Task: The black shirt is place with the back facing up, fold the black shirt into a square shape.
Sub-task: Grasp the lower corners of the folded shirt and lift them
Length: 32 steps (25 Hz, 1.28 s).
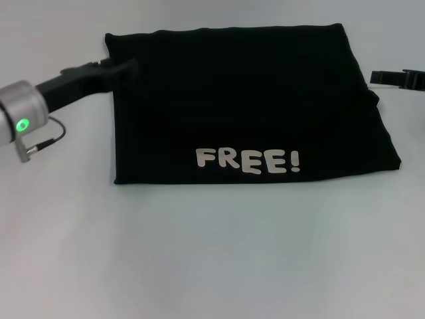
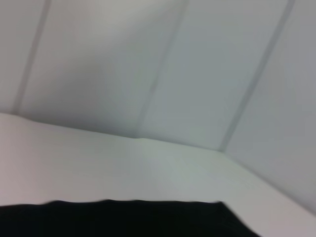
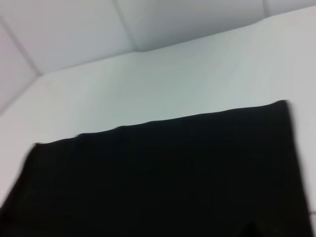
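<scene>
White table (image 1: 212, 266) fills the frame, bearing one black shirt (image 1: 252, 106) folded to a rough rectangle across the upper middle, one "FREE!" print (image 1: 247, 161) along its lower edge. Left gripper (image 1: 123, 66) hovers over the shirt's upper-left edge; right gripper (image 1: 398, 78) sits just off its upper-right side. I cannot tell either's finger spread.
</scene>
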Available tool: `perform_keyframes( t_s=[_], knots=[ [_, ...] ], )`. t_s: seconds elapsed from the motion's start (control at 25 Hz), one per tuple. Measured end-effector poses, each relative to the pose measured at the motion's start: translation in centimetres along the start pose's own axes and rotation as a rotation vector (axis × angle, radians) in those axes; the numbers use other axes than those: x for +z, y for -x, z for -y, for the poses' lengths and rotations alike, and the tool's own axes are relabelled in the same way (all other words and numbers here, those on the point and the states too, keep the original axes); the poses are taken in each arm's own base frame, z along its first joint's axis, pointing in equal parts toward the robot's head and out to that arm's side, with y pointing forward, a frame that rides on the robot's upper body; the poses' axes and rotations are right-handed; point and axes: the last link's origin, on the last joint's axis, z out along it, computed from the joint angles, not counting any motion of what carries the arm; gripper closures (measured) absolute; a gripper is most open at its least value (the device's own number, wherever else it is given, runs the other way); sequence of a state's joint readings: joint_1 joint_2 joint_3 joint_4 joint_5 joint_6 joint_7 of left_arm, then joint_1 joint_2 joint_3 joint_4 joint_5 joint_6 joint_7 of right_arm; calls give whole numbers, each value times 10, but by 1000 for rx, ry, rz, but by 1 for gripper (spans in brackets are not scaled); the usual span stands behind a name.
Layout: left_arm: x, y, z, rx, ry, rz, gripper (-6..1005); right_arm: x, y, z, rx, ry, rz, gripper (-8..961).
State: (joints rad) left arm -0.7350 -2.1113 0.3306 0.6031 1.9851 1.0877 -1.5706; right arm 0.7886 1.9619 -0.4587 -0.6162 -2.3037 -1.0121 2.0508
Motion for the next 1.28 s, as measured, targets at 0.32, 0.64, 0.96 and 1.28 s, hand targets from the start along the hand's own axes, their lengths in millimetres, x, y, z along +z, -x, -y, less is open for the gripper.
perform_keyframes(
  t_s=[0.32,0.64,0.96,1.28],
  knots=[
    [-54,29,0,16,100,57,376,-35,-26,-3,124,212,15,343],
    [-64,60,4,61,64,214,270,-38,-43,-2,196,234,22,343],
    [-42,78,5,62,-16,341,183,-38,-43,-1,244,226,22,344],
    [-37,87,7,48,-55,356,182,-38,-41,0,247,223,22,344]
  ],
)
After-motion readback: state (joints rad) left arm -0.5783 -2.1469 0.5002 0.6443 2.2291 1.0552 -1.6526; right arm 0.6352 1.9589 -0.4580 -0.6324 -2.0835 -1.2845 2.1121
